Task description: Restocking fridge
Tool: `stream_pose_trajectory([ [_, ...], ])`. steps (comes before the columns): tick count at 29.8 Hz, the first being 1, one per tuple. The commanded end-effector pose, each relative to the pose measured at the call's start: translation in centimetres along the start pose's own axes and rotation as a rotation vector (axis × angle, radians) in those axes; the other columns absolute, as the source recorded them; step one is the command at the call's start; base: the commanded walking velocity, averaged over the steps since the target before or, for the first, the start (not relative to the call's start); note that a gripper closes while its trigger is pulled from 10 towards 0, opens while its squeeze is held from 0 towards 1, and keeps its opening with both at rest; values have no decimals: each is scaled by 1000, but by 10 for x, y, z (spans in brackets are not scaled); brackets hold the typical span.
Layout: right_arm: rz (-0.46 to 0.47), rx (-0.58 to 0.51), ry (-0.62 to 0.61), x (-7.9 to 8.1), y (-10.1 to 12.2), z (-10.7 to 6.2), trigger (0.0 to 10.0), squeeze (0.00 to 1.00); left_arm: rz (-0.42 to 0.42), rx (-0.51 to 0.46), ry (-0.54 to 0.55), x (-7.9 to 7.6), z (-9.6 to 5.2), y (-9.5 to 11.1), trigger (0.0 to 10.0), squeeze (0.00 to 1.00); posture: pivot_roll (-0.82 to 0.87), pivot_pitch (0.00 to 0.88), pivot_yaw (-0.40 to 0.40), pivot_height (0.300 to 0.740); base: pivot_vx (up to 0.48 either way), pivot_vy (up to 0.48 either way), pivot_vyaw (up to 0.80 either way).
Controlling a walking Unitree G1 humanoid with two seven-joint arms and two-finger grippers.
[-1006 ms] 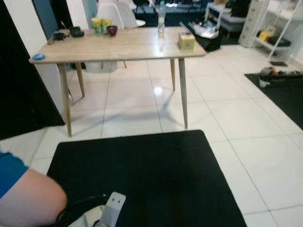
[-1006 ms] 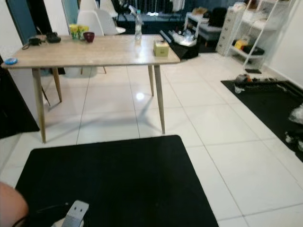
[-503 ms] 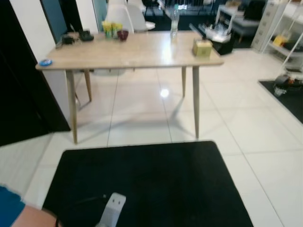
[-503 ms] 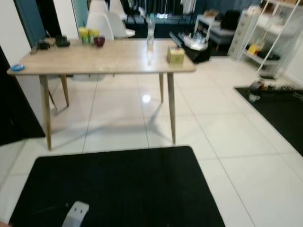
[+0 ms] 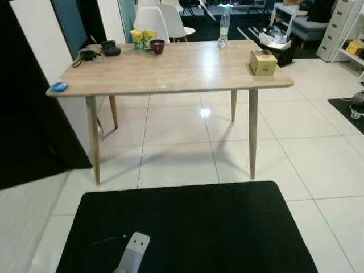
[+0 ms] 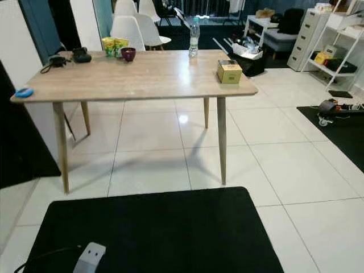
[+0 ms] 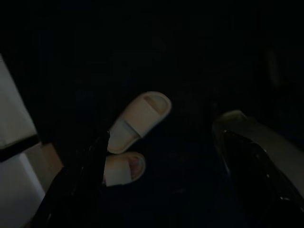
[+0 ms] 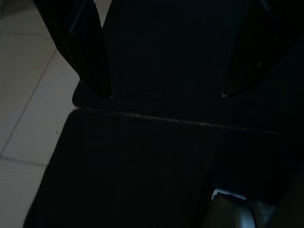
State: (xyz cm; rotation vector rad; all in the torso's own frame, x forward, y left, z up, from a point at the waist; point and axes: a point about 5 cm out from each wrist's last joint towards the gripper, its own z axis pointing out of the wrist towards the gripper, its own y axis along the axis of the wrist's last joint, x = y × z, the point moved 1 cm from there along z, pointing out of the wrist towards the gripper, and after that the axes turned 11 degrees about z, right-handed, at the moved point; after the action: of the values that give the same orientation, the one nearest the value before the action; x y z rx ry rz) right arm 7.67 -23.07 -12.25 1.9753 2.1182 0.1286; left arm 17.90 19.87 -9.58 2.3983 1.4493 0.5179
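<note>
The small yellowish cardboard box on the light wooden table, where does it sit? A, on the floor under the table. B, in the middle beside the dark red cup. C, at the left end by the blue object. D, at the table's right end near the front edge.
D: the small yellowish cardboard box stands at the right end of the light wooden table, far from the dark red cup.

The left wrist view is very dark: beyond the jaws two pale slippers (image 7: pixel 137 122) can be made out. The labels on the yellow packets (image 5: pixel 142 38) and box (image 5: pixel 263 62) on the table (image 5: pixel 170 71) are too small to read.
</note>
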Motion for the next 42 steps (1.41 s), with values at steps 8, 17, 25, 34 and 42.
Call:
stream_pose_trajectory([
  [8,-1,-9,-1,-1,4,0,10000,0,-1,6,4,0,0,-1,10000,0,-6,0,6,740,345,0,0],
  [17,1,2,-8,-1,0,0,10000,0,-1,6,8,0,0,-1,10000,0,-9,0,9,740,347,0,0],
  [25,4,8,-8,-1,-3,0,10000,0,6,33,-36,-24,-5,-40,10000,0,-9,0,13,740,347,0,0],
  [34,6,9,-2,2,-3,0,10000,0,10,53,-29,-24,-7,-48,10000,0,-1,0,15,740,346,0,0],
  [42,3,4,-7,0,1,0,10000,0,13,73,-28,-28,-7,-54,10000,0,6,0,1,740,345,0,0],
])
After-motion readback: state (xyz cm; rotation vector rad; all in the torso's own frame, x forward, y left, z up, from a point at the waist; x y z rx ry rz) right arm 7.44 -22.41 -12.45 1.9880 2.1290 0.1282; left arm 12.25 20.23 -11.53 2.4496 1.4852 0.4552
